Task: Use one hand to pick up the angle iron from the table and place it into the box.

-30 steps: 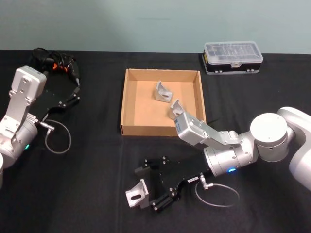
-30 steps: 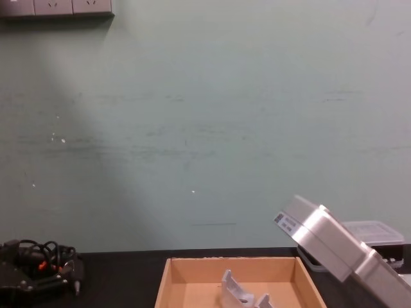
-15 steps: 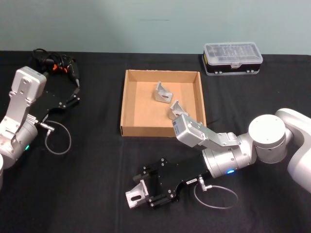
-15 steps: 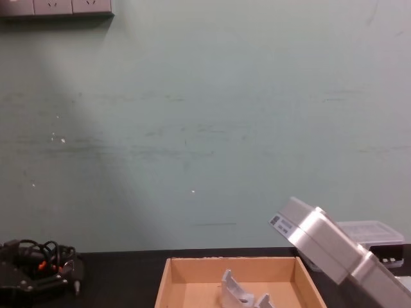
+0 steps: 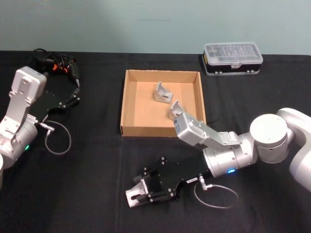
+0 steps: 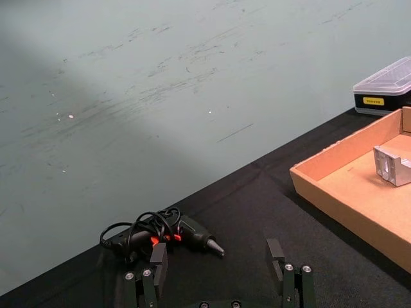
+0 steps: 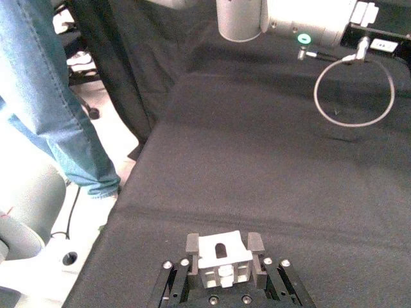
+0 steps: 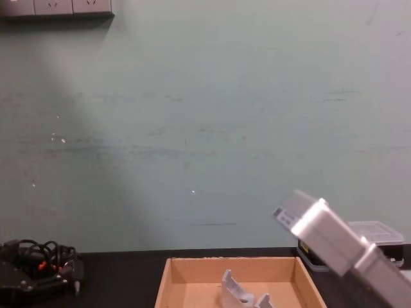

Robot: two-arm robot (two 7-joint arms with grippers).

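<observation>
The angle iron is held between the fingers of the right end effector, low over the tabletop near its front edge. In the right wrist view the bracket is seen clamped on both sides, its slotted face turned up and away from the end effector's body, with its length running across the gap from finger to finger. In the head view its bright face points away from the wrist, toward the robot's left and front.

Behind the right end effector, farther from the robot, the cardboard box rests on the tabletop, and two more angle irons lie inside it: one near the middle, another toward the right wall, partly hidden by the silver arm segment. Beyond the box, to the right, a plastic case with a clear lid stands by the back edge.

The left end effector is parked well to the left, its fingers spread wide with nothing between them. Just past it lies a black tool wrapped in cable.
</observation>
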